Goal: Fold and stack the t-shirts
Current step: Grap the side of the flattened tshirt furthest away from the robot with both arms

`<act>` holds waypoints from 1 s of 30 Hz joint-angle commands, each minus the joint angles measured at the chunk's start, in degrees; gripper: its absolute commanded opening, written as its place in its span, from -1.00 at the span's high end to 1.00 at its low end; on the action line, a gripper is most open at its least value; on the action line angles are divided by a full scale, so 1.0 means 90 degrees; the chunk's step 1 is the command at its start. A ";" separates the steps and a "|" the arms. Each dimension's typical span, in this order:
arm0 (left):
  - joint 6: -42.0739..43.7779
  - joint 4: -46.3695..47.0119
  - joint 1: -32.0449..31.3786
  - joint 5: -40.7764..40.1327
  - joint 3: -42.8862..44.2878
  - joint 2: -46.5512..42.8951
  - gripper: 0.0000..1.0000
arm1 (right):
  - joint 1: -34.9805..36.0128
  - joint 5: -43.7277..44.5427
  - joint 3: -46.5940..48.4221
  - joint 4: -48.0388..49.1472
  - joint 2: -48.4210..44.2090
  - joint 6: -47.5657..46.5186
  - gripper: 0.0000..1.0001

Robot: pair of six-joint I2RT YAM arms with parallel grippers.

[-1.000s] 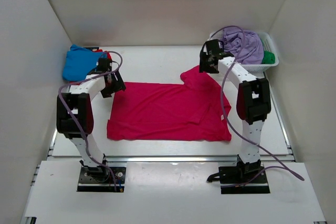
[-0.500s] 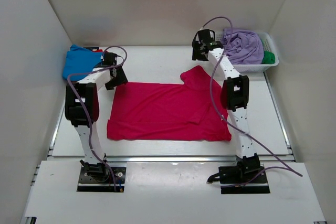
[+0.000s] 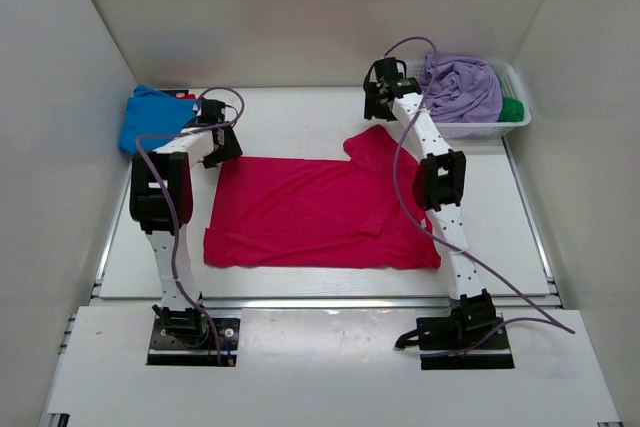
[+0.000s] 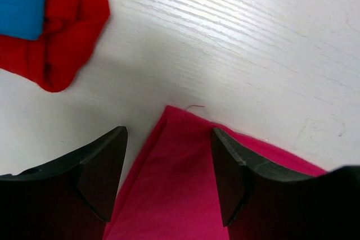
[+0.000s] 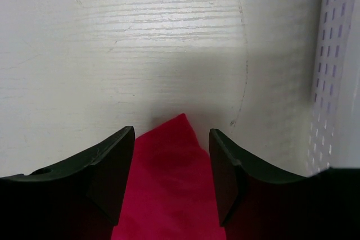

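The crimson-pink t-shirt [image 3: 320, 212] lies spread flat in the middle of the table. My left gripper [image 3: 224, 144] is open over the shirt's far left corner [image 4: 185, 155], one finger [image 4: 104, 167] on each side of it. My right gripper [image 3: 377, 110] is open over the pointed far right tip [image 5: 174, 155] of the same shirt, which lies between its fingers [image 5: 112, 161]. The bright blue t-shirt [image 3: 150, 119] lies folded at the far left on the red t-shirt [image 4: 62, 37]. The lavender t-shirt [image 3: 460, 85] and the green t-shirt [image 3: 512, 109] sit in the basket.
The white latticed basket [image 3: 490, 129] stands at the far right corner, and its wall shows in the right wrist view [image 5: 337, 82]. White enclosure walls close in the table on the left, back and right. Purple cables loop from both arms.
Both arms have stretched farther out. The left gripper moved back onto the shirt's far left corner. The right gripper moved back and left to the shirt's far tip. The shirt has not moved.
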 commanded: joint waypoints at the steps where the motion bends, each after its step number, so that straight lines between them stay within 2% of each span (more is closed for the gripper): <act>1: -0.0027 0.0138 -0.0020 -0.0027 0.0219 -0.0044 -0.41 | -0.0017 0.0050 0.0300 -0.0095 0.0108 0.0122 -0.06; 5: 0.0030 0.0051 -0.0040 -0.0057 0.0453 0.0064 -0.28 | 0.0011 0.0137 0.0310 -0.0281 0.0177 0.0180 -0.07; 8: 0.0002 0.0021 -0.0079 -0.0057 0.0473 0.0084 -0.07 | -0.0027 0.0031 0.0290 -0.0359 0.0274 0.0180 -0.08; 10: 0.0001 0.0050 -0.0079 -0.0017 0.0405 0.0055 -0.03 | -0.0027 0.0000 0.0309 -0.0427 0.0314 0.0180 -0.10; 12: 0.0021 0.0060 -0.0069 0.0002 0.0356 0.0025 0.23 | -0.0017 -0.0048 0.0309 -0.0417 0.0333 0.0161 -0.10; 16: 0.0011 0.0128 -0.0089 0.0051 0.0200 -0.0043 0.51 | -0.0056 -0.0126 0.0300 -0.0437 0.0382 0.0190 -0.08; 18: -0.0008 0.0177 -0.0069 0.0109 0.0122 -0.0073 0.82 | -0.0047 -0.0184 0.0271 -0.0447 0.0402 0.0132 0.11; 19: 0.0001 0.0196 -0.0079 0.0119 0.0102 -0.0101 0.91 | -0.0085 -0.0136 0.0309 -0.0418 0.0402 0.0141 0.19; 20: -0.0008 0.0187 -0.0098 0.0129 0.0083 -0.0121 1.00 | -0.0047 -0.0194 0.0271 -0.0418 0.0373 0.0132 0.47; 22: 0.0050 0.0206 -0.0050 0.0148 0.0073 -0.0189 1.00 | -0.0095 -0.0214 0.0309 -0.0398 0.0382 0.0093 0.91; 24: 0.0070 0.0284 -0.0069 0.0255 -0.0005 -0.0247 1.00 | -0.0086 -0.0233 0.0310 -0.0359 0.0305 0.0025 1.00; 27: 0.0090 0.0440 0.0018 0.0470 -0.0132 -0.0452 1.00 | -0.0095 -0.0302 0.0319 -0.0368 0.0139 -0.0122 1.00; 30: 0.0128 0.0937 0.0165 0.0782 -0.0697 -0.0970 1.00 | -0.0134 -0.0282 0.0271 -0.0437 -0.0086 -0.0220 0.99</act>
